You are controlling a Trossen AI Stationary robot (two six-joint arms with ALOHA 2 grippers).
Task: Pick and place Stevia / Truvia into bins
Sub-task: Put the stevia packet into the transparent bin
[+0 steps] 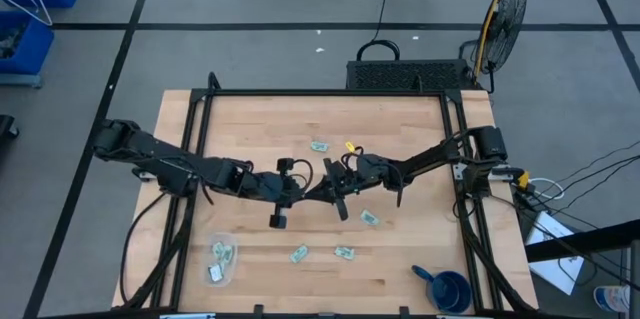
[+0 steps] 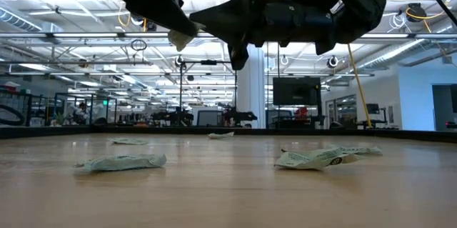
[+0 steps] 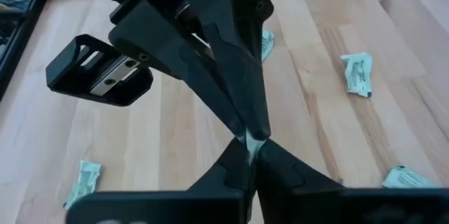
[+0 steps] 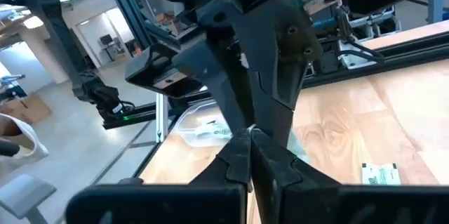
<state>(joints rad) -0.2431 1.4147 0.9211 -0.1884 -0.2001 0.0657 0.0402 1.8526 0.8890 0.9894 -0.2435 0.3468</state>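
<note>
Both end effectors, left (image 1: 318,192) and right (image 1: 336,191), are pinching one flat paper sachet (image 3: 250,143) above the wooden counter (image 1: 400,259), five crinkled ones lying loose.

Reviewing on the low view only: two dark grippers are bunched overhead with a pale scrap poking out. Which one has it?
Observer: Left wrist view shows the left gripper shut on a sachet, and the right gripper seems to pinch it too.
Operator: Where's the bin?
Observer: From above, the bin sits near the table corner on the left arm's side, apart from both grippers.
Operator: Any left over?
Observer: Five loose sachets lie on the table.
</note>
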